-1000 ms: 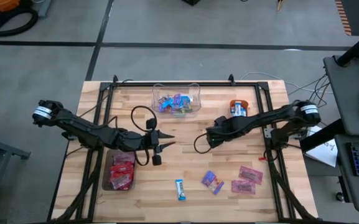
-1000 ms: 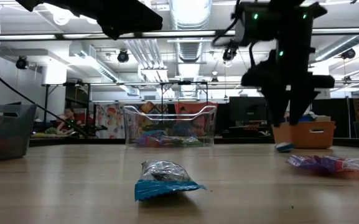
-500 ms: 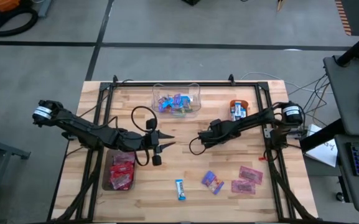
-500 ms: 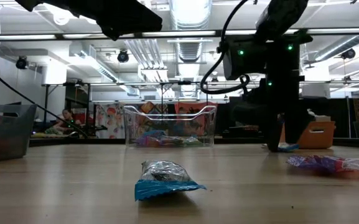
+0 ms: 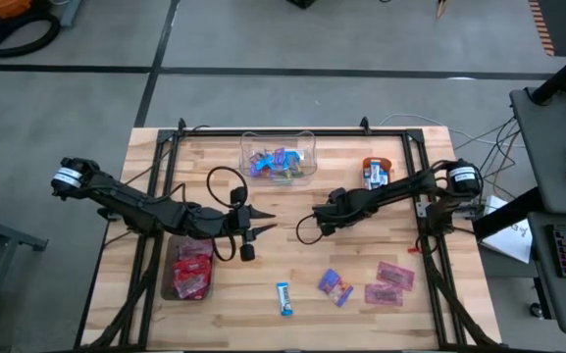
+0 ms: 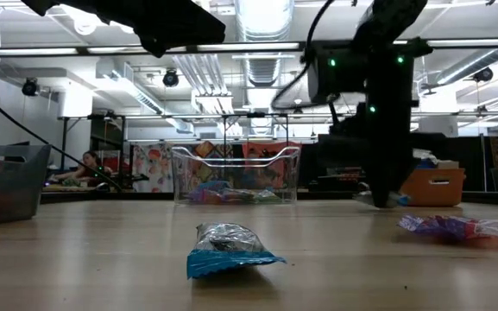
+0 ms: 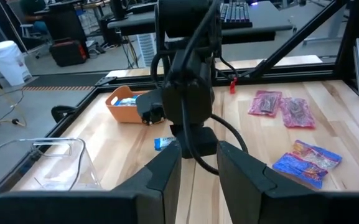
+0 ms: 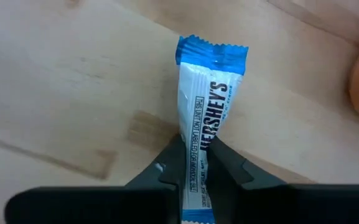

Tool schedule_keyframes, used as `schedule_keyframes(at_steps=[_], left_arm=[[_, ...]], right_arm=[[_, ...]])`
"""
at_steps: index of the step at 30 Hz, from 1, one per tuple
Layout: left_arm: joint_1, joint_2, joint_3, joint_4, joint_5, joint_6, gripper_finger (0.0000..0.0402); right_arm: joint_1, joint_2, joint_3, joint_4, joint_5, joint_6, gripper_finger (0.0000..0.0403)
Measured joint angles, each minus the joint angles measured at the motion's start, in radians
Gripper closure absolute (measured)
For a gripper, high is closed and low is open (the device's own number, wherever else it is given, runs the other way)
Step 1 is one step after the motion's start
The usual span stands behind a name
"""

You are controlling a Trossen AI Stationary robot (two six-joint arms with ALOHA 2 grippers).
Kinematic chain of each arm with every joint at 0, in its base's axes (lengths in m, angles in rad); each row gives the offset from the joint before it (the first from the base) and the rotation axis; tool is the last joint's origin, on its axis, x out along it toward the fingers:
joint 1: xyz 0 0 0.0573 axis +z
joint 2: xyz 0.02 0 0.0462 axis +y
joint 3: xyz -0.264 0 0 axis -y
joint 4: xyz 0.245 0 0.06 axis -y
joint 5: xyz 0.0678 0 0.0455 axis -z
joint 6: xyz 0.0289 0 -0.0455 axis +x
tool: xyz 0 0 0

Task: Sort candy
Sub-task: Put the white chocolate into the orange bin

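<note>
A blue-and-white candy (image 8: pixel 207 93) lies on the wooden table (image 5: pixel 292 201) near the middle, with my right gripper (image 8: pixel 196 146) down over it and shut on it; its end (image 7: pixel 165 143) shows under that gripper. My left gripper (image 7: pixel 198 171) hangs open over the table's left-middle, pointing toward the right arm, with nothing between its fingers. Loose candy lies toward the near edge: a blue-and-white one (image 5: pixel 283 297), a purple-blue one (image 5: pixel 335 287) and two pink ones (image 5: pixel 390 282). Red candy fills a bin (image 5: pixel 191 267) at the near left. My right gripper pinches the blue-and-white candy by its two long edges (image 8: pixel 198 134), about halfway along it, between the two fingers. The fingers come from above, pointing down, and lie across the packet. The wrapper is drawn narrow at the pinch. The candy lies flat on the table.
A clear plastic box (image 5: pixel 279 159) with mixed candy stands at the far middle. A small orange bowl (image 5: pixel 376 170) sits to the right of it, close to the right arm. Black frame rails (image 5: pixel 165 186) run along the table's left and right sides.
My right gripper has moved slightly toward the table's left edge and come down to the tabletop, then shut on the blue-and-white candy, which stays lying on the table.
</note>
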Motion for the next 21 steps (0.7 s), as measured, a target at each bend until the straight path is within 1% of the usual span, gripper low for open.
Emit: schedule_keyframes(at_steps=[5, 10, 14, 17, 21], left_arm=[[0.0, 0.0, 0.0, -0.001, 0.0, -0.028, 0.0313], [0.0, 0.0, 0.0, -0.002, 0.001, -0.067, 0.0313], [0.0, 0.0, 0.0, -0.004, 0.001, -0.096, 0.0313], [0.0, 0.0, 0.0, -0.003, 0.001, -0.113, 0.0313], [0.0, 0.0, 0.0, 0.0, 0.001, -0.131, 0.0313]], right_arm=[[0.002, -0.072, 0.04, 0.003, -0.001, -0.072, 0.0361], [-0.022, -0.176, 0.076, -0.028, 0.046, -0.157, 0.0364], [-0.096, -0.264, 0.081, -0.126, 0.133, -0.2, 0.0367], [-0.177, -0.317, 0.074, -0.218, 0.19, -0.191, 0.0367], [-0.296, -0.352, 0.046, -0.26, 0.222, -0.177, 0.0368]])
